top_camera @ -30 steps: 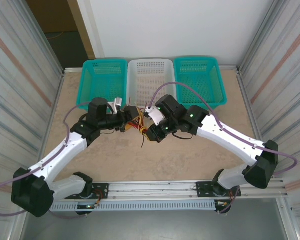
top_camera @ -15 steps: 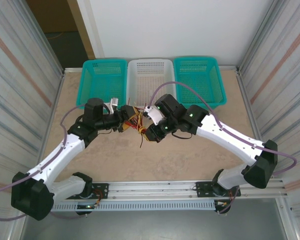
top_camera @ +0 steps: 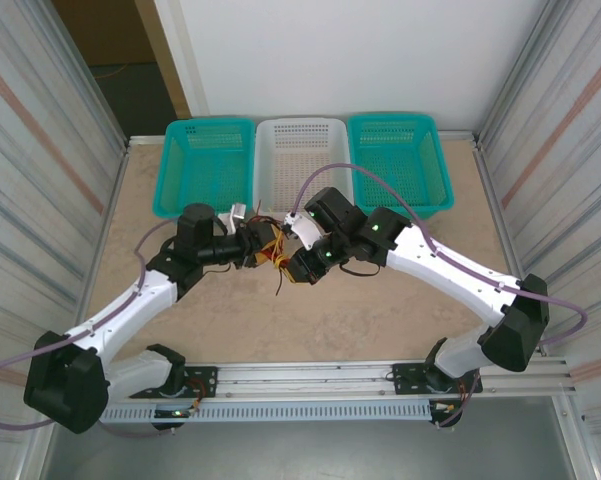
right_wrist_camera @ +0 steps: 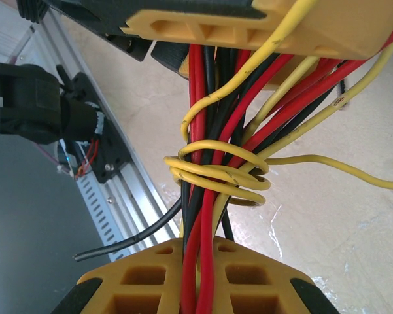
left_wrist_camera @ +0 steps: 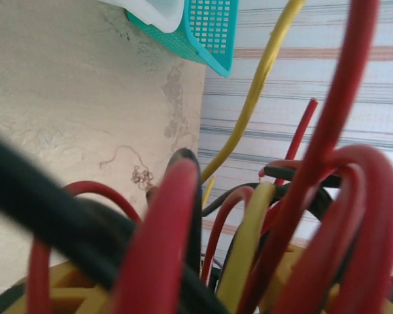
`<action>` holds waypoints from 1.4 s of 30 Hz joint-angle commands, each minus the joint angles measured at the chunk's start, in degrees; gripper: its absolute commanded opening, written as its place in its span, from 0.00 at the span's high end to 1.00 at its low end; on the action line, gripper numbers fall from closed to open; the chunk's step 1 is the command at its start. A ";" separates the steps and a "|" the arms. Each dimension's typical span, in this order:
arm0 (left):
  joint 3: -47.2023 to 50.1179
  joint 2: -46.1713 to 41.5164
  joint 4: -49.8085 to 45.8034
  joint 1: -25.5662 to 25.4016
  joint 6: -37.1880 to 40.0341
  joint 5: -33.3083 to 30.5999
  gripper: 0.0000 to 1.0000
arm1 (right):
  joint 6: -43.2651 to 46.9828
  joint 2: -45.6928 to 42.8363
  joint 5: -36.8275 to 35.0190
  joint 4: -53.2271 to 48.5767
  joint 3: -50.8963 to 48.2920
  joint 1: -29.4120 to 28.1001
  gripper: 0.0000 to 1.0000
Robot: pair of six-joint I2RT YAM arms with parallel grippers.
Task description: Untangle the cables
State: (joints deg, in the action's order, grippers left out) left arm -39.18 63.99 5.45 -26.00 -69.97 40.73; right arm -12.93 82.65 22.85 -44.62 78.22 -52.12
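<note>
Cables, a bundle of thin red, black and yellow flexible wires (top_camera: 274, 250), are strung between the two grippers over the middle of the beige tabletop (top_camera: 360, 320), on the near side of the white perforated plastic basket (top_camera: 302, 150). Left gripper (top_camera: 261, 246) is closing on one end, right gripper (right_wrist_camera: 197, 256) has the other. Tips are close together and neither arm is nearer. The bundle's long axis runs straight from one grip to the other, roughly left-right in the overhead view. In the right wrist view the strands pass between the right gripper's yellow fingers (right_wrist_camera: 261, 281), and the jaws look closed down to wire thickness, clamped on the bundle. Left's yellow finger sits at the far end of the same strands and is still closing on them; in the left wrist view the wires sit right at the lens, so the jaw gap is hidden. Key relation: a yellow wire coil (right_wrist_camera: 217, 175) wraps several turns around the bundle between the two grips, across the axis. One black strand (right_wrist_camera: 127, 237) peels off with a free end. My read: pulling apart along the axis tightens that coil, so it needs slack or one grip freed to work the turns off.
</note>
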 commanded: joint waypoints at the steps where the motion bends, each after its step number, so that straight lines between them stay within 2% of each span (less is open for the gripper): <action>1: 1.32 0.08 5.26 -0.37 -1.54 2.45 0.57 | 1.52 -0.32 1.93 2.25 1.77 -0.26 0.97; 7: 1.81 0.64 10.37 -0.37 -2.01 4.18 0.80 | 1.11 -0.84 0.72 2.43 1.57 -0.22 0.95; 10: 2.34 -0.19 11.91 -0.29 -1.80 3.28 0.87 | 0.65 -1.45 -1.46 2.74 1.48 -0.05 0.88; 12: 2.44 -1.24 12.21 -0.07 -0.72 1.99 0.92 | 0.27 -2.40 -4.23 2.54 1.21 0.24 0.78; 14: 2.10 -2.16 11.80 0.71 0.87 1.07 0.99 | -0.01 -4.07 -8.12 1.36 1.03 0.98 0.61; 16: 1.79 -2.81 11.62 1.50 1.91 0.04 1.00 | -0.89 -6.25 -12.19 0.54 0.66 2.04 0.52; 17: 1.34 -2.91 11.48 1.73 2.60 -0.25 1.00 | -1.61 -7.61 -14.21 0.26 0.38 2.82 0.43; 21: -1.17 -2.39 8.84 1.74 6.74 -0.58 1.00 | -6.37 -13.87 -22.69 2.67 -2.26 4.35 0.17; 22: -1.50 -2.21 8.80 1.74 7.63 -0.38 1.00 | -8.14 -15.64 -25.99 4.54 -3.83 4.43 0.17; 25: -1.73 -2.33 9.66 1.74 9.47 0.04 1.00 | -11.78 -19.82 -26.81 9.98 -8.13 5.47 0.19; 27: -1.77 -2.46 10.98 1.74 10.00 0.61 1.00 | -15.35 -20.13 -21.45 12.42 -9.04 7.70 0.22; 31: -3.64 -2.21 8.72 1.65 12.23 2.12 1.00 | -20.44 -15.28 -0.74 14.92 -6.59 13.83 0.39; 35: -4.80 -2.15 10.30 1.57 14.00 4.96 1.00 | -20.41 -12.81 1.73 15.61 -5.33 12.39 0.38; 42: -4.25 -3.21 18.85 1.30 13.61 8.56 1.00 | -23.23 -12.05 6.93 17.80 -5.15 13.83 0.47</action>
State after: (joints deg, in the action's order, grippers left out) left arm -42.13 62.76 17.63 -24.38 -57.47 45.91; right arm -33.89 71.22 25.19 -29.26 70.91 -38.94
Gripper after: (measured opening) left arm 0.160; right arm 0.535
